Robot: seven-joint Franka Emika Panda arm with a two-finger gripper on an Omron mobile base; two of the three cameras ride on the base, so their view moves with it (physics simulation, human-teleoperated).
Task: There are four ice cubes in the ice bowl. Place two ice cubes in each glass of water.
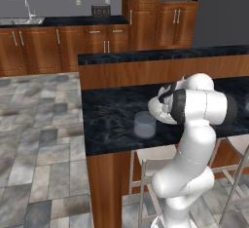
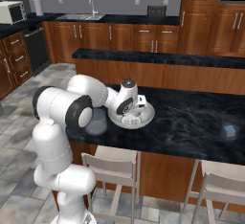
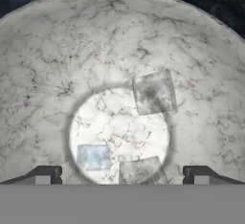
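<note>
Dark marbled stone covers the counter [image 2: 191, 117] that you work at, an island with a raised wooden back ledge and stools [image 2: 112, 170] tucked under its near edge. Wooden cabinets [image 1: 58, 39] and a sink [image 2: 79, 16] line the far wall.

You find the ice bowl [image 2: 146, 115] about midway across the counter's depth, toward its left end. It sits upright, its round mouth facing straight up; being round, it has no long axis to report. In the hand view its speckled inner wall [image 3: 57, 65] slopes to a paler flat floor.

Three ice cubes show in the hand view. One [image 3: 154, 93] lies on the slope at the floor's rim, its square face turned slightly off the frame's edges. A bluish one [image 3: 94, 156] lies flat on the floor. A third [image 3: 139, 171] lies just beside it, partly cut off at the bottom. They lie apart from one another.

One glass of water [image 1: 145, 124] stands upright just left of the bowl, near the near edge. A second glass [image 2: 229, 131] stands well apart, toward the counter's right end.

You see the gripper [image 3: 122, 175] lowered into the bowl, pointing down at its floor. Its jaws stand fully apart, one fingertip [image 3: 45, 175] to each side of the floor, with the lower two cubes between them. Neither fingertip touches a cube, and nothing is held.
</note>
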